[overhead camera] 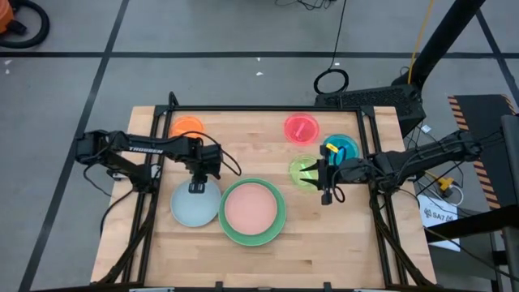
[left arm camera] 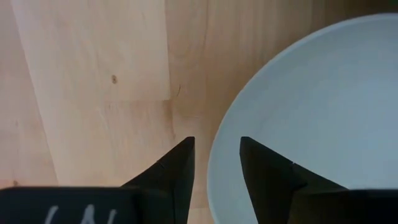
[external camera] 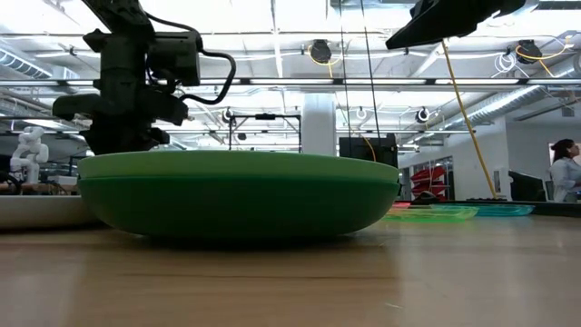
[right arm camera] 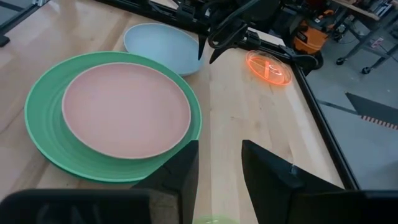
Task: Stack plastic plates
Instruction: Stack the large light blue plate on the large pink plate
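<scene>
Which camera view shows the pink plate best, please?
The right wrist view: the pink plate lies whole and near, inside the green plate. The high view shows it whole but farther off. The low view hides it behind the green rim; the left wrist view misses it.

Plastic plates — round, all lying flat on the desk.
Large green plate point(overhead camera: 252, 233), a little front of the middle, carries the pink plate point(overhead camera: 250, 208) nested in its centre.
Pale blue plate point(overhead camera: 195, 204) — touching or just beside the green one's left rim.
Orange plate point(overhead camera: 187, 126), far left corner.
Red-pink plate point(overhead camera: 302, 127), blue plate point(overhead camera: 341, 148) and yellow-green plate point(overhead camera: 303, 173) — clustered at far right.
</scene>
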You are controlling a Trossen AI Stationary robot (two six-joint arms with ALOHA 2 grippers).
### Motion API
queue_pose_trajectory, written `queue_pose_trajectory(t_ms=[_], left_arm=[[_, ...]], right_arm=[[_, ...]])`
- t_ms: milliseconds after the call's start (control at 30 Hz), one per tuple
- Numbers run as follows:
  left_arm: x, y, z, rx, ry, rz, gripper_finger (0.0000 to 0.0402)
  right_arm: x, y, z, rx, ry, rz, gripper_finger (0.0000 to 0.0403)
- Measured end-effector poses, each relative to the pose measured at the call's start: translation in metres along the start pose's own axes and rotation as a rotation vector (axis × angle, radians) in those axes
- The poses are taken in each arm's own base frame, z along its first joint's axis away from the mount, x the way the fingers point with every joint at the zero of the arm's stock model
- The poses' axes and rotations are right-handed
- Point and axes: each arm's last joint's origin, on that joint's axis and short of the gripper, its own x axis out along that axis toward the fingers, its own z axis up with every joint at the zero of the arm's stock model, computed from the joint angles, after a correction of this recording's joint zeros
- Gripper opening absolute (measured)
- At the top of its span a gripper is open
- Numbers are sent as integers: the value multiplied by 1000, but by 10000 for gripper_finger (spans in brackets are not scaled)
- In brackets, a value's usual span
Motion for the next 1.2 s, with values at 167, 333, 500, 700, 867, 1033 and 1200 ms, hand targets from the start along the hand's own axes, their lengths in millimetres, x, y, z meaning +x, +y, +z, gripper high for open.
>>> queue_pose_trajectory(t_ms=[167, 333, 500, 700, 867, 1033, 1200], left_arm=[[5, 1, 2, -3, 17, -4, 136], [19, 3, 5, 1, 71, -16, 136], [26, 4, 6, 7, 98, -25, 136], [34, 2, 7, 24, 121, -76, 136], [34, -1, 7, 61, 133, -84, 126], [34, -2, 2, 74, 190, -58, 70], [31, 0, -1, 48, 224, -55, 14]], right_arm=[[0, 0, 0, 3, 1, 0, 114], [0, 0, 0, 3, 2, 0, 114], [0, 0, 0, 4, 2, 0, 114], [0, 0, 0, 4, 4, -1, 114], [0, 0, 0, 4, 3, -1, 114], [0, 0, 0, 4, 3, -2, 114], [0, 0, 0, 5, 2, -2, 114]])
